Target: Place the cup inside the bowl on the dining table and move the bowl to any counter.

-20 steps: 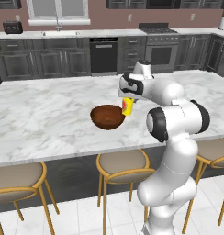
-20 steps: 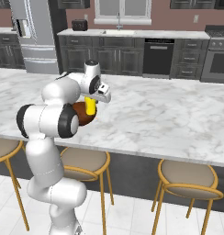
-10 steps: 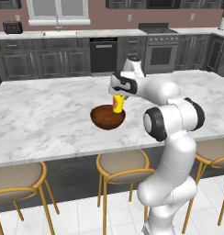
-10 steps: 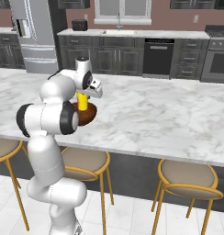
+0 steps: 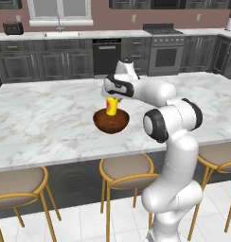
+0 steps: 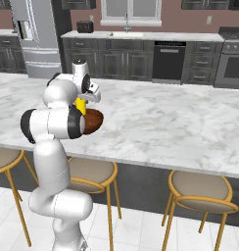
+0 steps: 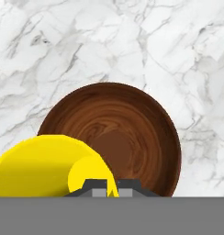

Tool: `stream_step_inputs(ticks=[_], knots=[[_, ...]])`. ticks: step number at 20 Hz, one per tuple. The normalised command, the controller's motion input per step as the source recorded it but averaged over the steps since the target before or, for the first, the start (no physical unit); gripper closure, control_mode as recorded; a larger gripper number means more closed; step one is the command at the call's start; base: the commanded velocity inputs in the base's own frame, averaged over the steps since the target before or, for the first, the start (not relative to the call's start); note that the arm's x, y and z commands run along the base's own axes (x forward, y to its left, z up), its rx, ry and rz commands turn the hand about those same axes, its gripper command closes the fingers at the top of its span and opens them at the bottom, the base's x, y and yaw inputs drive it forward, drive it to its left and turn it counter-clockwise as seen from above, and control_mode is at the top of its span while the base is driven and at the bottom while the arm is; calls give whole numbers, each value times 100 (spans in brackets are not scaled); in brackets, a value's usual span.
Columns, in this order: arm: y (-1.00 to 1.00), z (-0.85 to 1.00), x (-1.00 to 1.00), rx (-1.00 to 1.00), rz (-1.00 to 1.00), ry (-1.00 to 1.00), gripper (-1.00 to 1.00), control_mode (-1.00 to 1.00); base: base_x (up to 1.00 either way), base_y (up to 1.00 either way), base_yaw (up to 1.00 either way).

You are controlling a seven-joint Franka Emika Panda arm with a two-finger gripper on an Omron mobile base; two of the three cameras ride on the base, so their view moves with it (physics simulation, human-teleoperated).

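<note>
The small yellow cup (image 5: 111,106) with a red mark hangs just above the dark reddish-brown wooden bowl (image 5: 111,122), which stands on the white marble dining table (image 5: 46,123). My gripper (image 5: 112,97) is shut on the cup's rim from above. In the hand view the cup (image 7: 49,167) fills the lower left, over the near rim of the bowl (image 7: 132,133), with my fingertips (image 7: 112,188) pinched on the cup's wall. From the right base view the cup (image 6: 81,106) and bowl (image 6: 92,121) show partly behind my arm.
Round gold-legged stools (image 5: 126,168) stand along the table's near edge. Behind the table runs a counter (image 5: 79,34) over dark cabinets, with a sink, dishwasher (image 5: 107,56) and stove (image 5: 164,52). A fridge (image 6: 35,34) stands at the far left in the right base view.
My gripper has carried the cup leftward across the table, from beside the bowl's right edge to above the bowl. The bowl has stayed in place.
</note>
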Motion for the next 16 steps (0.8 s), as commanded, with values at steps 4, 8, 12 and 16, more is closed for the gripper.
stream_step_inputs(ticks=[4, 8, 12, 16], knots=[[3, 0, 16, 0, 0, 0, 100, -100, 0, 0, 0], [0, -3, 16, 0, 0, 0, 100, -100, 0, 0, 0], [0, -19, 12, 0, 0, 0, 100, -100, 0, 0, 0], [0, -22, 10, 0, 0, 0, 100, -100, 0, 0, 0]])
